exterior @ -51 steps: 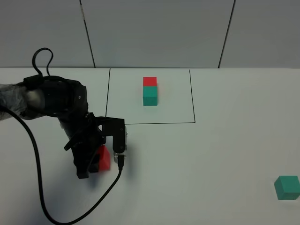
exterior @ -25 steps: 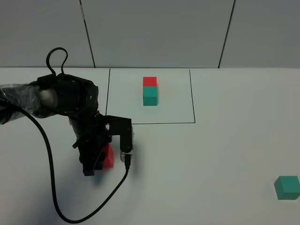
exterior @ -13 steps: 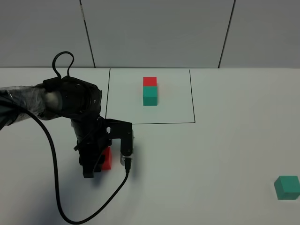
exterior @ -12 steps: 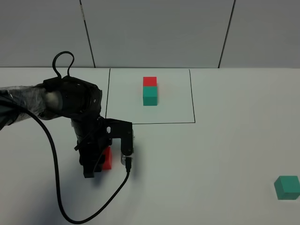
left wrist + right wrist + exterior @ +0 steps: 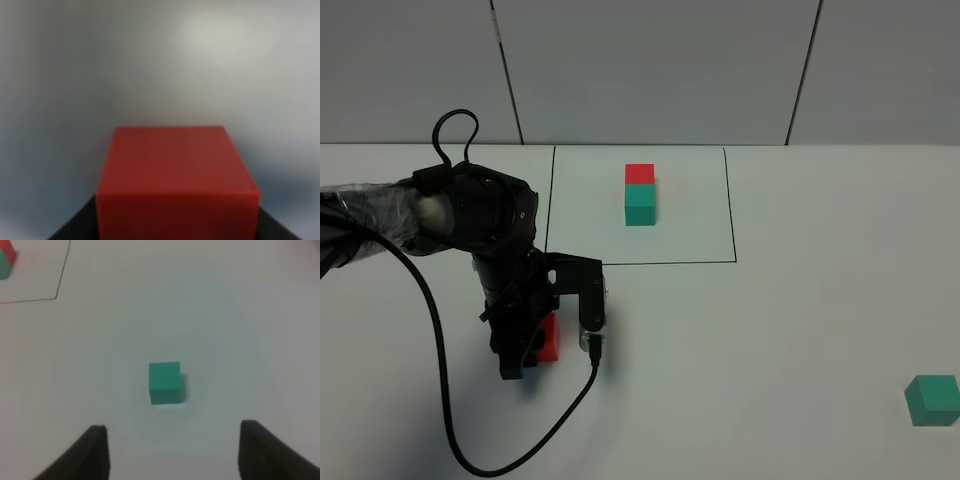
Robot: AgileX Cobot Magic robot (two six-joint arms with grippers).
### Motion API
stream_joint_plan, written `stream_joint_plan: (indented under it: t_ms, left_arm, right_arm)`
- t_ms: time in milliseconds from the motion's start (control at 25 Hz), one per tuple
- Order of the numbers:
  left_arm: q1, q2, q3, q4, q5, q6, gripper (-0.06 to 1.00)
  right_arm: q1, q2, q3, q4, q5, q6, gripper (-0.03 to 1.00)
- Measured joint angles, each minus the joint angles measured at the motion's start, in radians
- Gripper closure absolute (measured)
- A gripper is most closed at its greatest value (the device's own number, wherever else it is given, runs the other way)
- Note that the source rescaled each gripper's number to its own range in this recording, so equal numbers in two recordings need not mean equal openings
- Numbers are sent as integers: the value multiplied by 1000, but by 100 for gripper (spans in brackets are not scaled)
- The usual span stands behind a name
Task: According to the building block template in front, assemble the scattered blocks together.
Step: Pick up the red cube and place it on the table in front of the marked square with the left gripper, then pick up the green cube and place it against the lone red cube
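Observation:
The template, a red cube joined to a teal cube (image 5: 640, 194), sits inside a thin black outline at the back middle; its edge shows in the right wrist view (image 5: 5, 259). My left gripper (image 5: 527, 345) is shut on the loose red cube (image 5: 549, 338) at the table surface, left of centre. The left wrist view shows this red cube (image 5: 176, 180) close up between the dark fingers (image 5: 75, 227). The loose teal cube (image 5: 932, 399) lies at the far right front. My right gripper (image 5: 175, 455) is open and empty, a little short of the teal cube (image 5: 165, 382).
A black cable (image 5: 440, 400) loops from the left arm across the white table (image 5: 750, 350). A grey panelled wall (image 5: 660, 70) stands behind the table.
Over the two seconds my left arm has shifted slightly right and towards the back with the red cube in it. In the last half second nothing has visibly moved.

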Motion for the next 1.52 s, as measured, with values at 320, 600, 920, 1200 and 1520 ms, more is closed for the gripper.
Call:
stream_joint_plan:
  t_ms: [320, 600, 920, 1200, 1520]
  left_arm:
    - [0, 1, -1, 14, -16, -55, 0]
    - [0, 3, -1, 68, 10, -129, -5]
    - [0, -31, 0, 68, 34, -135, -3]
    - [0, -137, 1, 11, 120, -137, -2]
    - [2, -274, 1, -37, 132, -199, 0]
  right_arm:
    - [0, 0, 0, 0, 0, 0, 58]
    - [0, 0, 0, 0, 0, 0, 58]
    - [0, 0, 0, 0, 0, 0, 58]
    - [0, 0, 0, 0, 0, 0, 58]
    - [0, 0, 0, 0, 0, 0, 58]
